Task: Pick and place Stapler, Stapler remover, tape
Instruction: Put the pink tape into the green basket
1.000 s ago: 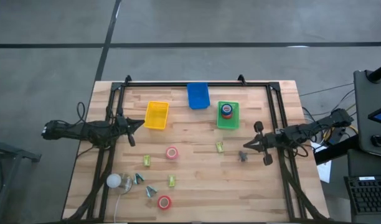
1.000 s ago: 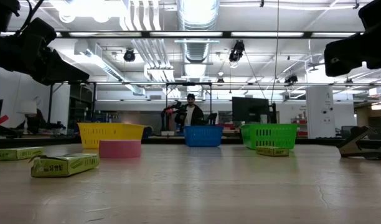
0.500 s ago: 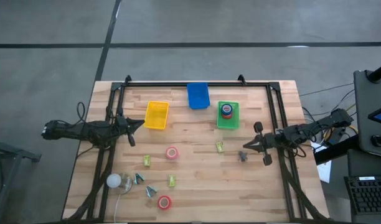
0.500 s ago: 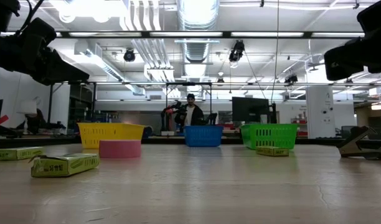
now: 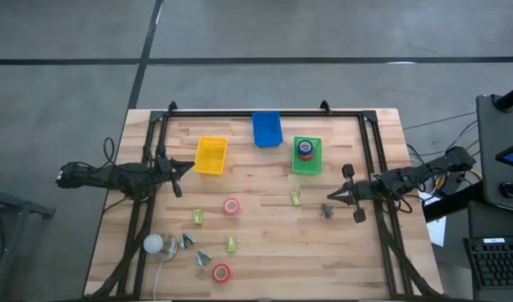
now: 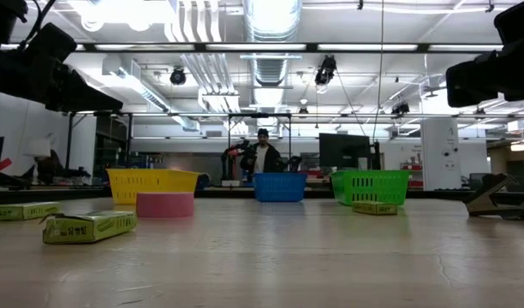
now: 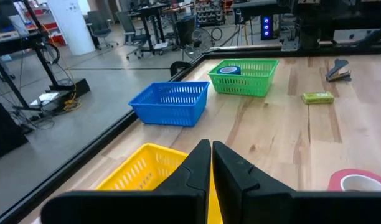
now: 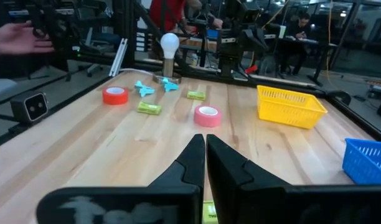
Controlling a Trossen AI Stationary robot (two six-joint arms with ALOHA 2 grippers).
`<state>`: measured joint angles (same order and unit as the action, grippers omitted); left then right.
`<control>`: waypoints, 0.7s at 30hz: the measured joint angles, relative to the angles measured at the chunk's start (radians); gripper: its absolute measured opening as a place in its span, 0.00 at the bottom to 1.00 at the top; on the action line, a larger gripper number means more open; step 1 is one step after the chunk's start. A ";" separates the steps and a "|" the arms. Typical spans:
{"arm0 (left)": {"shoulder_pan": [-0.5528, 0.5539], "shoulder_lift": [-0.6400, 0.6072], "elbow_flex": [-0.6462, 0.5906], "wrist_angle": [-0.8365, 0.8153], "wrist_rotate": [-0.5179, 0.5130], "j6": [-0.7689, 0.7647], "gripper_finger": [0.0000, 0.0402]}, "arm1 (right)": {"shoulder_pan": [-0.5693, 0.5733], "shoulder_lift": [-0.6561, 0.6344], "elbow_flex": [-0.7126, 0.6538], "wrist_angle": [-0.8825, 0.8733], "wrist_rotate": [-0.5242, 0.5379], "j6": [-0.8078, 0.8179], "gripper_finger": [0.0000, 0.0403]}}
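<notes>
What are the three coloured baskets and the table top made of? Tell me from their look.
The yellow basket, blue basket and green basket look like moulded plastic: bright single colours, thin walls of open lattice. The table top looks like wood: pale planks with visible grain and seams, smooth, perhaps sealed.

centre lane: you get bare wood between the red tape roll and green basket | far edge: yellow basket, blue basket block you | near-left: light bulb, second red tape roll crowd you
</notes>
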<state>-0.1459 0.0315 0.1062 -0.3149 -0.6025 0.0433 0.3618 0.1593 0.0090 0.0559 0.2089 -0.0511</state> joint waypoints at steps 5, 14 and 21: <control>-0.001 0.002 -0.004 0.053 0.047 -0.051 0.05 | 0.000 0.000 0.000 0.000 0.000 -0.009 0.03; 0.000 0.005 -0.004 0.288 0.029 -0.455 0.05 | 0.000 0.000 0.000 0.000 0.000 -0.003 0.03; -0.008 0.078 -0.013 0.420 0.185 -0.541 0.06 | 0.000 0.000 0.000 0.000 0.000 -0.002 0.03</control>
<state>-0.1539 0.1097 0.0929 0.1046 -0.4177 -0.4980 0.3614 0.1596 0.0093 0.0563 0.2092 -0.0532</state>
